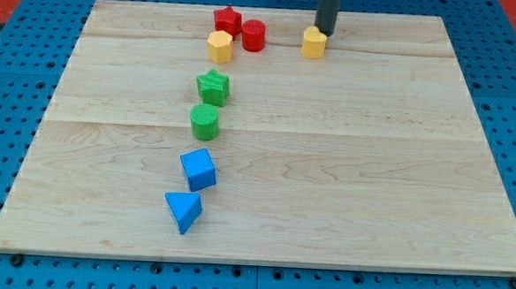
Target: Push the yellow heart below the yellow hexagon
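The yellow heart (314,43) lies near the view's top, right of centre on the wooden board (372,168). The yellow hexagon (220,46) lies to its left, about a hundred pixels away, beside the red blocks. My tip (323,33) comes down from the view's top and stands just behind the heart's upper right side, touching it or nearly so.
A red star (227,20) and a red cylinder (253,35) sit right next to the hexagon, above and to its right. Below the hexagon run a green star (213,86), a green cylinder (204,121), a blue cube (198,169) and a blue triangle (184,210).
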You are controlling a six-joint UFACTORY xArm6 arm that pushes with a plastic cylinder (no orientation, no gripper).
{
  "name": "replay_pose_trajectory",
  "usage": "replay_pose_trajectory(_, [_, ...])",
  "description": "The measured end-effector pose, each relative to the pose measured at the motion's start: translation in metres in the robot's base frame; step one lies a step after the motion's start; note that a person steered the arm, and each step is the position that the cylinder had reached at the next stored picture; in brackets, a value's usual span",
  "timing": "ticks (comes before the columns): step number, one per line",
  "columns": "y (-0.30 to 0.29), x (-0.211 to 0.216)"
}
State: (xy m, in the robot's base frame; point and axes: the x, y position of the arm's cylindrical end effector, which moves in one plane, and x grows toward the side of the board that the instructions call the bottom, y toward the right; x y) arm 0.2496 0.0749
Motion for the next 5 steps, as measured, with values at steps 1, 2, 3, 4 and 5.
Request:
replay_pose_trajectory(1, [-0.036, 0.051])
replay_pose_trajectory(2, [-0.037, 0.088])
replay_pose_trajectory(3, [-0.044, 0.111])
replay_pose_trajectory(4, [-0.057, 0.128])
replay_pose_trajectory(5, [-0.015, 0.143])
